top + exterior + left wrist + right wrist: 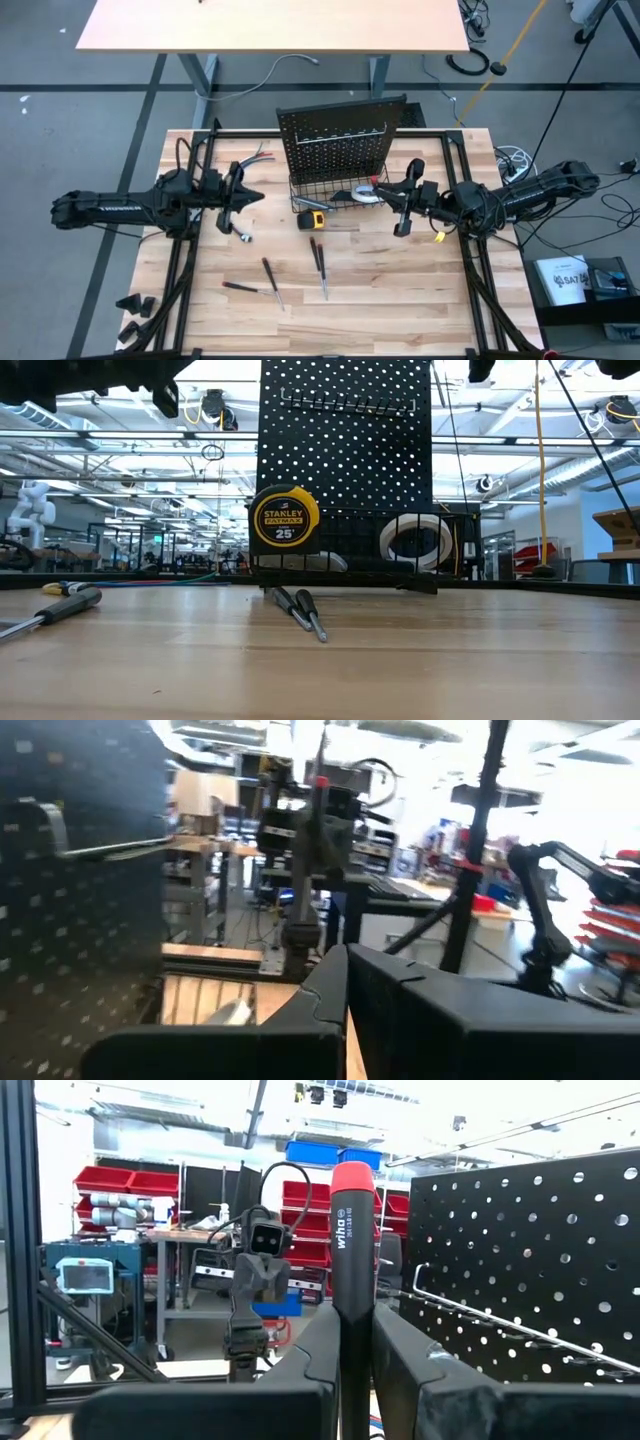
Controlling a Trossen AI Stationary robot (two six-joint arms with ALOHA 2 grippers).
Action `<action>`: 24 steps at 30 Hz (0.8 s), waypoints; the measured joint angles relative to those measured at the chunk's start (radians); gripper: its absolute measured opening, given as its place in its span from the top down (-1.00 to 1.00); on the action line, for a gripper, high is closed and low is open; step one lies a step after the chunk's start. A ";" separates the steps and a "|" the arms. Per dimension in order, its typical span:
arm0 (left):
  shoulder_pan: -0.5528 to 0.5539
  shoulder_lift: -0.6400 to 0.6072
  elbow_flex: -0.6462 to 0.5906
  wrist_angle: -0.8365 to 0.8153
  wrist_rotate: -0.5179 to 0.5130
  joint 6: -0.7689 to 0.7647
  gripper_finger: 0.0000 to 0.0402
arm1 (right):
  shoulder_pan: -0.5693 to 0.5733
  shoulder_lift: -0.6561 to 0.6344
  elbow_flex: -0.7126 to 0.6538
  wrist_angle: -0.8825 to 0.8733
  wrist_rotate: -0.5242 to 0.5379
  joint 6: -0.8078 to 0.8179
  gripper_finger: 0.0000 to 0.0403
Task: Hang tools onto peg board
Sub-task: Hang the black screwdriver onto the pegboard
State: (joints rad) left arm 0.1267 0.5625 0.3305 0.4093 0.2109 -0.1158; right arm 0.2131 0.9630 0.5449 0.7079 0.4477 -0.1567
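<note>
The black peg board stands upright at the table's far middle, with a wire basket along its foot. A white tape roll sits in the basket. The yellow tape measure stands on the table in front of it. Several screwdrivers lie flat on the wood nearer the front. My right gripper hovers just right of the basket, shut on one screwdriver. My left gripper is shut and empty, in the air left of the basket. My right gripper pinches the screwdriver's dark handle between its two fingers, below the red end. The fingers come about level from the table's right side and lie across the handle. The screwdriver stands upright, red end up, clear of the table. Its lower part is hidden by the fingers.
A row of hooks sticks out of the peg board's front. A bundle of coloured cables lies at the far left, with a loose plug on the wood. Black frame rails run along both table sides. Bare wood shows at the near right.
</note>
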 joint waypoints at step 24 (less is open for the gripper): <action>-0.038 0.021 -0.001 -0.095 0.083 0.078 0.96 | -0.039 0.074 0.000 0.355 0.232 -0.165 0.88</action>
State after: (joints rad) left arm 0.0883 0.5831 0.3298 0.3146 0.2939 -0.0380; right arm 0.1738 1.0370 0.5449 1.0632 0.6801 -0.3218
